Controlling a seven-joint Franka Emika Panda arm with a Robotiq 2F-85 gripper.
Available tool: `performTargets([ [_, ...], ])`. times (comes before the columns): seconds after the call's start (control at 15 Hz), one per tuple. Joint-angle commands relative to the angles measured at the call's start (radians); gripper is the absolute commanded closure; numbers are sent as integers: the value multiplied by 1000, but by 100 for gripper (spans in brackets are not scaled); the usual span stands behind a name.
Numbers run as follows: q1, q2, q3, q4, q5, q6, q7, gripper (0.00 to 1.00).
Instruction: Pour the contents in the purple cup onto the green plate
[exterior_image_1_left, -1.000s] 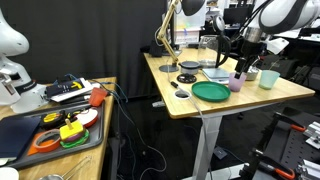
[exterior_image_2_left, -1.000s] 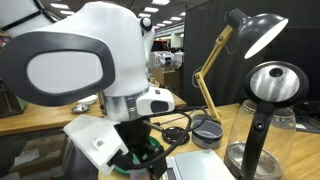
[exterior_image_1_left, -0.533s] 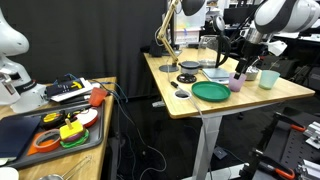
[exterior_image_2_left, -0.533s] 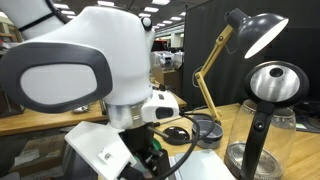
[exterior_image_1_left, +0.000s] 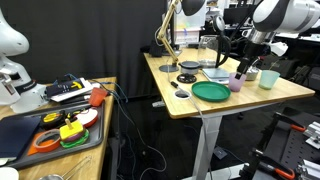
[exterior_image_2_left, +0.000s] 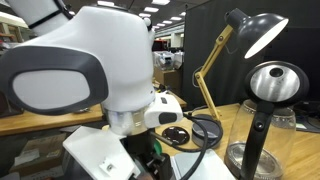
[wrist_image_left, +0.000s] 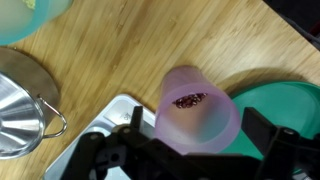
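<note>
Grasp approach: gripper (wrist_image_left: 195, 130) is held wide open, empty, over the upright cup (exterior_image_1_left: 236, 83), contents (wrist_image_left: 190, 100) inside, set just right of the plate (exterior_image_1_left: 211, 91); lowering, closing, lifting and tipping are judged next.

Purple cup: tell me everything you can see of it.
The purple cup is a small, plain, slightly tapered tumbler, pale lilac and plastic-looking. It stands upright on the wooden table, mouth open, with small dark contents at its bottom. It sits just beside the green plate. The open gripper straddles it; whether the fingers touch it cannot be told.
</note>
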Motion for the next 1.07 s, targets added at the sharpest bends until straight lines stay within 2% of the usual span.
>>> performTargets([
  [0.0,-1,14,-13,24,20,-17,-34,0],
  [0.53,0,39,-24,92,-13,-85,-8,0],
  [1.0,-11,93,26,140,-86,-164,17,0],
])
